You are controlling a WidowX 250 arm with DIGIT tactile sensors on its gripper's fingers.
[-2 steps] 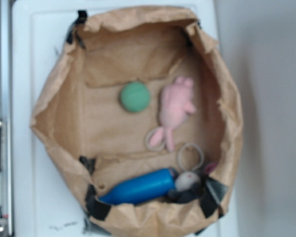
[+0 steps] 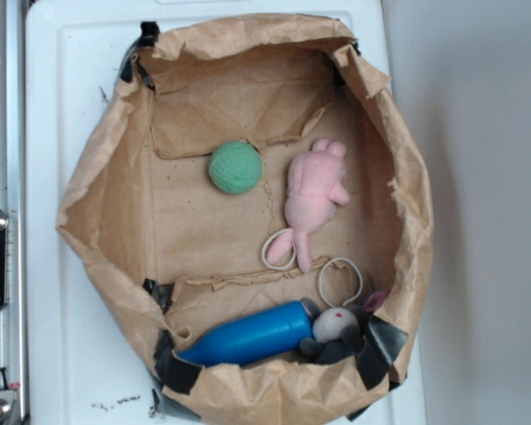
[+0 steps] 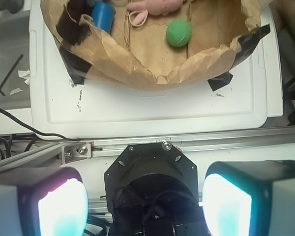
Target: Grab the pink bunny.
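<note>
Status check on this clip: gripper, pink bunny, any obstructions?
Gripper open, empty, outside the paper bin. Pink bunny lying untouched inside, green ball beside it, apart. Nothing covering it.

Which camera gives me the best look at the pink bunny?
The exterior view: the whole pink bunny lies unobstructed on the paper, right of the green ball. The wrist view catches only a pink strip at its top edge.
</note>
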